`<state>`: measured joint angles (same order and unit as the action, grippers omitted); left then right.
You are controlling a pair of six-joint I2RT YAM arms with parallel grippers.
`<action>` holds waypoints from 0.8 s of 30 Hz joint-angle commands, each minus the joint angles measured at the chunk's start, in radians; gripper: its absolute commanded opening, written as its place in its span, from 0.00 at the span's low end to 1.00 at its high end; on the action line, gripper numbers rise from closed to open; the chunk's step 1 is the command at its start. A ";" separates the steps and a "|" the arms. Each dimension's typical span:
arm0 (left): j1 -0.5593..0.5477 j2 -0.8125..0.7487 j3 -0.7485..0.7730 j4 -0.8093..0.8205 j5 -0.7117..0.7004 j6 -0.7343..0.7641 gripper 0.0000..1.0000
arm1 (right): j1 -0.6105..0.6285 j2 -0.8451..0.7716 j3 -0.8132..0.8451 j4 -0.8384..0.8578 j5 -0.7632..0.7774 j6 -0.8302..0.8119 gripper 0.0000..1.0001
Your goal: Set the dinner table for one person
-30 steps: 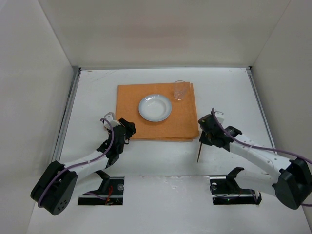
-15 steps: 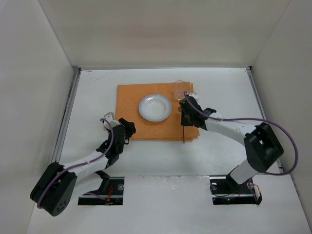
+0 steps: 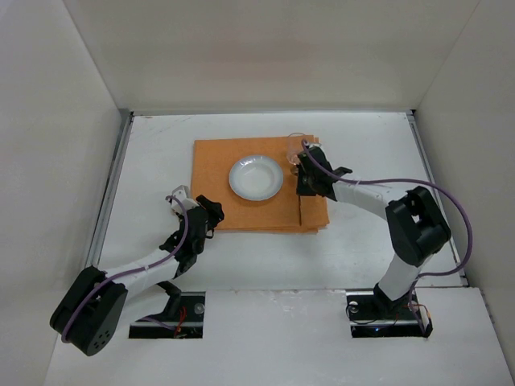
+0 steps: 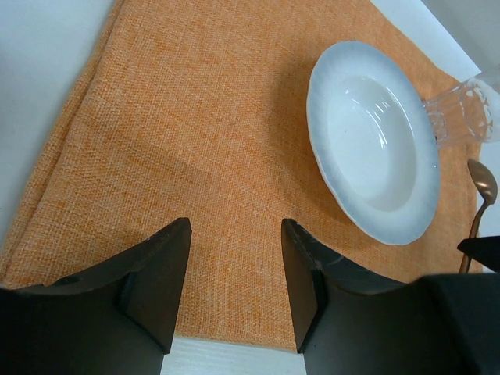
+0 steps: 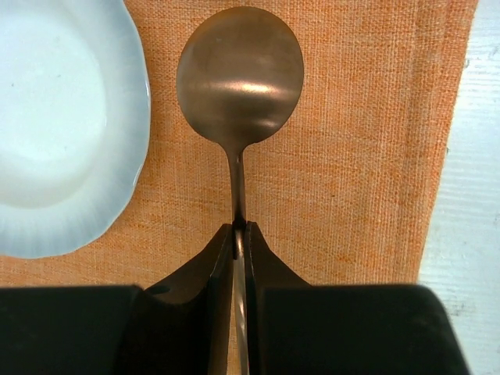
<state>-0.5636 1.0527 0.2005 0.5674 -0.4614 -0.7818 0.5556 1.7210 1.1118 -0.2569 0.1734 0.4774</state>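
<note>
Dinner table point(image 3: 257, 261) bears placemat point(image 5: 359, 156); right fingers point(image 5: 209, 269) pinch spoon point(image 5: 240, 74) beside plate point(image 5: 55, 117), left fingers point(image 4: 156, 273) spread

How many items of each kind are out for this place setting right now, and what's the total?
Orange cloth placemat: 1
White soup plate: 1
Clear glass tumbler: 1
Copper-coloured spoon: 1
Total: 4
</note>
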 commanded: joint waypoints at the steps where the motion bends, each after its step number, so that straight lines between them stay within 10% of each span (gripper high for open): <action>1: 0.006 0.006 0.023 0.025 -0.014 0.015 0.47 | -0.024 0.037 0.049 0.068 -0.037 -0.003 0.12; 24: -0.005 0.006 0.059 -0.035 -0.121 0.079 0.51 | -0.035 -0.204 -0.150 0.172 0.072 0.038 0.54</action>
<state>-0.5617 1.0538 0.2070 0.5488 -0.5068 -0.7429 0.5167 1.6268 0.9932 -0.1642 0.1932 0.5049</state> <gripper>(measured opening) 0.510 0.528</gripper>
